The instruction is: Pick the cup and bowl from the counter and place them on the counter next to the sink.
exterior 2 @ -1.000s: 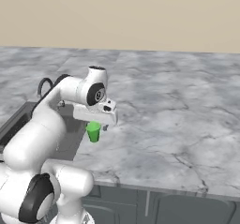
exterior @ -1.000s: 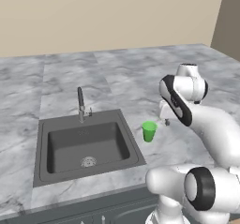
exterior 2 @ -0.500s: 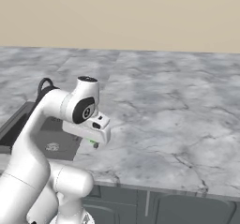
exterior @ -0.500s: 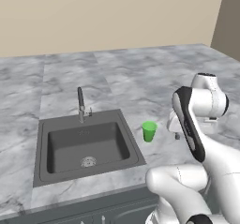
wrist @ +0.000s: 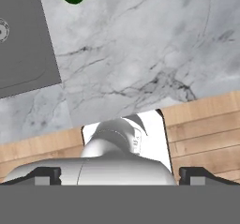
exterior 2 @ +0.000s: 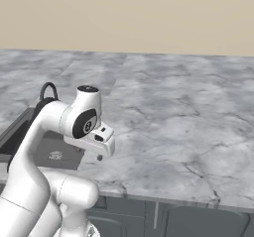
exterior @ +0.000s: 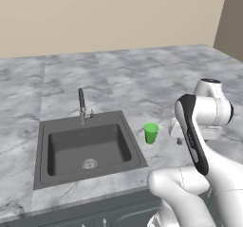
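The gripper (exterior: 179, 140) hangs empty with its jaws spread wide, above the counter (exterior: 142, 86) just to the right of the sink (exterior: 88, 147) and close to the counter's front edge, with the wooden floor (wrist: 206, 129) showing past that edge in the hand view. The cup (exterior: 151, 133) stands upright on the marble just beside the sink's right rim, between the sink and the gripper and apart from it; what it holds cannot be told, and the sink basin shows just its round drain (exterior: 89, 164), with the faucet (exterior: 82, 106) upright at its back rim. Behind and to the right of the sink the marble runs wide and bare to the beige wall (exterior: 109, 17).
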